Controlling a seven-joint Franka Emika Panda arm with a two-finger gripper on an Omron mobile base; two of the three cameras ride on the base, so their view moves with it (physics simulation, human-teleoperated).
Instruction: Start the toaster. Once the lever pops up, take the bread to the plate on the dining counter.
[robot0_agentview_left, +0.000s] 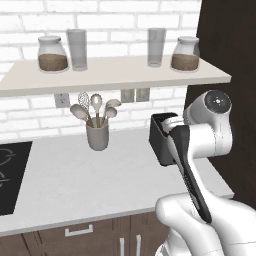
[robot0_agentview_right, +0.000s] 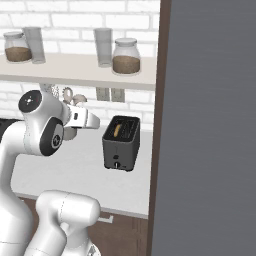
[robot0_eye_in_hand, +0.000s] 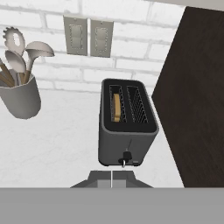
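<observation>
white brick backs the tabletop (robot0_eye_in_hand: 52, 144); the bread (robot0_eye_in_hand: 116, 107) sits in the toaster (robot0_eye_in_hand: 127, 127) slot, and the jaws, pressed together, aim at its lever (robot0_eye_in_hand: 126, 157), likely to push.

The toaster (robot0_eye_in_hand: 127, 127) is a dark boxy two-slot unit standing upright on the white surface (robot0_eye_in_hand: 57, 140) near the brick wall. The bread (robot0_eye_in_hand: 116, 107), tan, stands on edge in its left slot in the hand view.

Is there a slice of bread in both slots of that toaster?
No, the toaster holds bread in one slot; the other is empty.
</observation>
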